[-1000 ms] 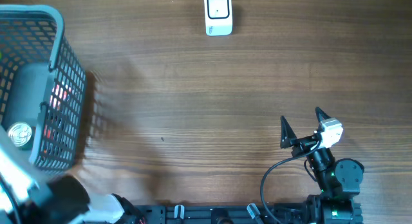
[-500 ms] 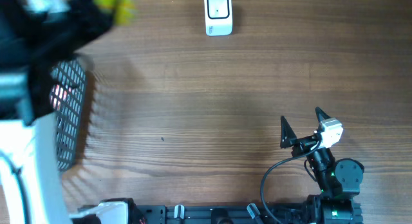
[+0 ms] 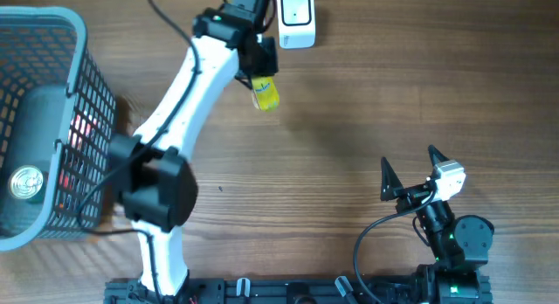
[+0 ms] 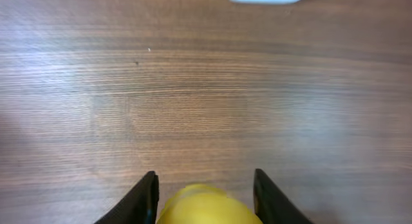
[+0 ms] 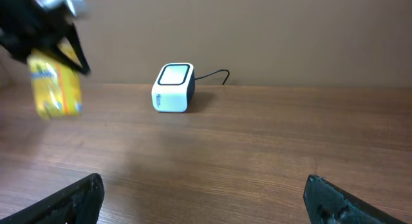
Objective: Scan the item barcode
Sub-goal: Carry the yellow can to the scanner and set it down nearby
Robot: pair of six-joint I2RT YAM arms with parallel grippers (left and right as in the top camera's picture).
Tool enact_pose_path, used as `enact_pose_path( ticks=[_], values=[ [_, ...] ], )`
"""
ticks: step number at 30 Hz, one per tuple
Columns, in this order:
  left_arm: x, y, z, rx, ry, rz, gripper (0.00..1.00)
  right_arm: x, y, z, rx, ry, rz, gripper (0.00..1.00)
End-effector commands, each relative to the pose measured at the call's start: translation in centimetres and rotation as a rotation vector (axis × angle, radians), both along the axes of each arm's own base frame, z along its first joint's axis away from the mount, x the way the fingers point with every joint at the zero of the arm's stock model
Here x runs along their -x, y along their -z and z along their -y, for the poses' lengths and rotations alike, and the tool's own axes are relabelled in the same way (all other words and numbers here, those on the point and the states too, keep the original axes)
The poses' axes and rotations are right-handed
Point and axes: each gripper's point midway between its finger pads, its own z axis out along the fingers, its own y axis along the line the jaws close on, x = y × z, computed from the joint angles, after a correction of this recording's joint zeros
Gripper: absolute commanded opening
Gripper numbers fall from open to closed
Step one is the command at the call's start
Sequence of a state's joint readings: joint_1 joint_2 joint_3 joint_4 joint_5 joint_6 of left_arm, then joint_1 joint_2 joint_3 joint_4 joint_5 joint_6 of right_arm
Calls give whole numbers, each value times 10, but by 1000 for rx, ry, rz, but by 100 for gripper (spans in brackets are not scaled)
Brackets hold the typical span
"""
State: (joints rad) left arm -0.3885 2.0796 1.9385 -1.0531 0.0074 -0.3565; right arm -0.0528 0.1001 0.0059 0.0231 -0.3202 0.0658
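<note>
1. Nearest the robot's base, the right pincer [image 3: 408, 160] sat with its jaws wide apart and nothing between them. It was well away from the work and, as far as I could judge, had no part in this step.
2. Off to the left, the basket [image 3: 92, 129] stood on the desk [image 3: 349, 103]. Inside it were a grey thing [image 3: 35, 129] and a round silver thing [image 3: 26, 183], both too unclear to name. The basket lay well apart from the line to the scanner.
3. Farther out, the left arm [image 3: 188, 86] stretched across the desk. The left pincer [image 4: 205, 179] was clamped on the yellow item [image 4: 206, 208], which showed between the two fingers in the wrist view. In the right wrist view the item hung clear of the desk.
4. Farthest away, the white scanner [image 3: 297, 18] stood by the far edge with its window turned upward and a cable [image 5: 215, 74] trailing behind it. The item was near the scanner, on the robot's side and a little to the left, but not over the window.
5. I judged the step in hand to be presenting the item to the scanner.
6. The next move called for bringing the item over the window with its barcode facing down. I could not make out the barcode, so I could not tell which face needed turning.
7. Nothing stood between the item and the scanner.
</note>
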Motion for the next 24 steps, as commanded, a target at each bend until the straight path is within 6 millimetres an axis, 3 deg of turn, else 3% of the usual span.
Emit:
enact_pose_path(
  ticks=[1,7,14,20,24],
  values=[
    [-7,15,4,-21,2,0,34,0,0,0,4,0,4,100],
    [-12,17,3,-28,-1,13,47,0,0,0,4,0,4,100],
    [-17,16,-8,-91,-26,40,48,0,0,0,4,0,4,100],
    [-36,15,-26,-183,-82,135,49,0,0,0,4,0,4,100],
    [-46,38,-21,-159,-89,185,49,0,0,0,4,0,3,99]
  ],
)
